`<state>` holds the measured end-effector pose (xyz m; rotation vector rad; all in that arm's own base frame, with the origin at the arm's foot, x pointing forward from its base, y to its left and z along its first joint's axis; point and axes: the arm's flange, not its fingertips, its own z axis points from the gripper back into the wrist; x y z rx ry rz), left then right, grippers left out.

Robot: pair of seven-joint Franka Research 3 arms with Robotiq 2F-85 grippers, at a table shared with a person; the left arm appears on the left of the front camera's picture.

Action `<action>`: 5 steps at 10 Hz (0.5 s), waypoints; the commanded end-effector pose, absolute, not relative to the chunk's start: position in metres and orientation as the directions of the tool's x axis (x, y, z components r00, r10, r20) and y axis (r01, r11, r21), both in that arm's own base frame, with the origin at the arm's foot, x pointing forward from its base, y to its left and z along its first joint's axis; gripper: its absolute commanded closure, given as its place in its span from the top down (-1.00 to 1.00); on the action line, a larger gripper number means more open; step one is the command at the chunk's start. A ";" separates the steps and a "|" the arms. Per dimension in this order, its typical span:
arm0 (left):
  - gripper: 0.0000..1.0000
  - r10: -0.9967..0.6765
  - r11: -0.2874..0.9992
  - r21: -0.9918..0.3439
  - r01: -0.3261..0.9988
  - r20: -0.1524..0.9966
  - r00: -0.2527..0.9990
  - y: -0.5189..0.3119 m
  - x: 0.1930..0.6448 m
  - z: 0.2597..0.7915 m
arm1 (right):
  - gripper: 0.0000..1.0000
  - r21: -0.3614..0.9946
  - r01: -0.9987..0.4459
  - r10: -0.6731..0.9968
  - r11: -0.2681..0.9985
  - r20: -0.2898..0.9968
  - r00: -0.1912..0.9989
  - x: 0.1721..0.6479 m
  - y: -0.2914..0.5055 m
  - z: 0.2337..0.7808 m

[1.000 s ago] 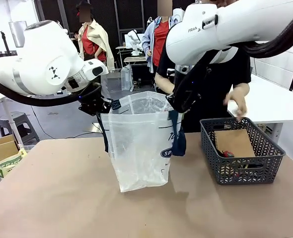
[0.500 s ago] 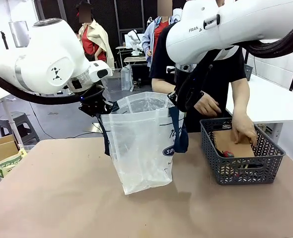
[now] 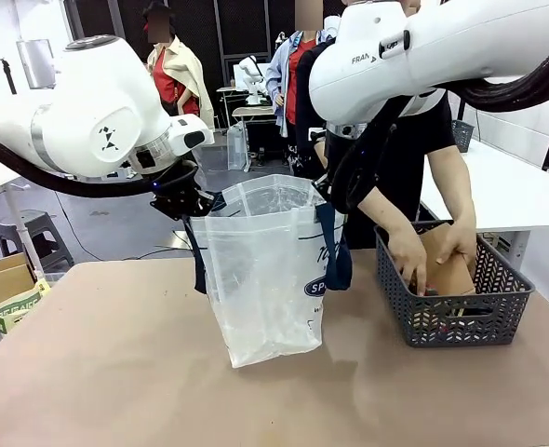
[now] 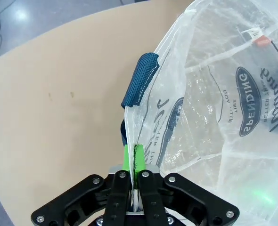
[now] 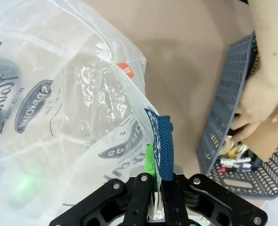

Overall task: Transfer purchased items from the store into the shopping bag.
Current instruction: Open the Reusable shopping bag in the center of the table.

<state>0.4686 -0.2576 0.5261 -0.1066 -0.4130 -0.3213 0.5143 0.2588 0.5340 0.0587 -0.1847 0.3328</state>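
Observation:
The shopping bag (image 3: 265, 279), translucent white with navy handles, stands open at the table's middle. My left gripper (image 3: 189, 200) is shut on its left rim and my right gripper (image 3: 333, 191) on its right rim. In the left wrist view the green pads (image 4: 127, 162) pinch the rim beside a navy handle (image 4: 139, 80). In the right wrist view the fingers (image 5: 151, 157) clamp the rim by the other handle (image 5: 161, 141). The store, a dark grey mesh basket (image 3: 451, 321), sits at the right. A person's hands (image 3: 411, 256) hold a flat brown packet (image 3: 445, 265) tilted up inside it.
Small red and pale items (image 5: 233, 157) lie in the basket's bottom. A cardboard box (image 3: 0, 279) sits off the table's left edge. A white table (image 3: 516, 191) stands behind the basket. The person stands close behind the right arm.
The person's hands came down into the basket, took hold of the brown packet and tilted it up. Both grippers keep the bag open; it shifted slightly right.

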 end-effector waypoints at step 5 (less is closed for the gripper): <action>-1.00 -0.267 0.950 -0.037 0.309 0.413 0.871 -0.256 0.468 0.527 | -1.00 0.029 -0.316 0.305 0.948 0.191 0.933 0.515 0.257 0.535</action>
